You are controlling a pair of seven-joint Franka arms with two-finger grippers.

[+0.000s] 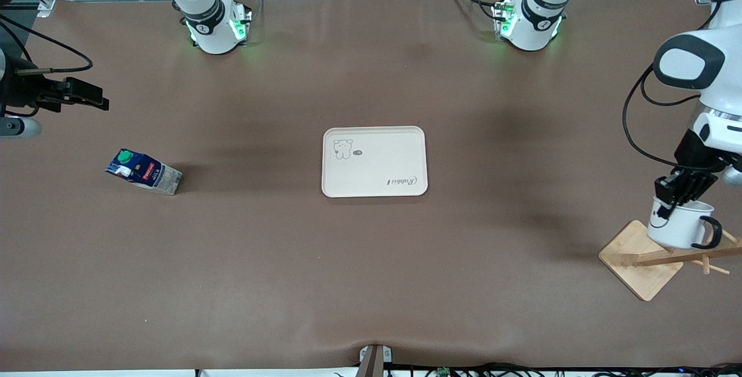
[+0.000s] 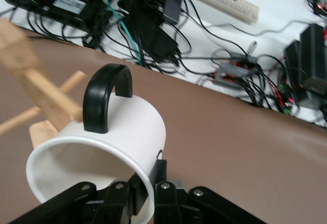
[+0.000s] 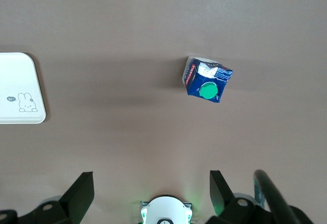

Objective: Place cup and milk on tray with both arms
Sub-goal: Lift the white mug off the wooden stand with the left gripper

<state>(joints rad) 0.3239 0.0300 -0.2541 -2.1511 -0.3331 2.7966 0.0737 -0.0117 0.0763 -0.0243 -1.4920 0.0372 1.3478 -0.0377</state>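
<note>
**Operator:** My left claw [image 1: 672, 191] is clamped on the cup [image 1: 681, 223] rim, over the wooden rack [image 1: 643, 258] at the left arm's end of the tabletop [image 1: 371, 284].

**Spotter:** Risk?

**Operator:** The cup may snag a peg or slip. My right claw [image 3: 152, 191] waits, fingers apart; the milk [image 1: 143, 171] stands near the right arm's edge, the tray [image 1: 374, 161] mid-tabletop.

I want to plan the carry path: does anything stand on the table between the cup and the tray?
Nothing visible does. The left gripper grips the rim of the cup over the wooden rack; only bare brown table lies between it and the tray.
</note>
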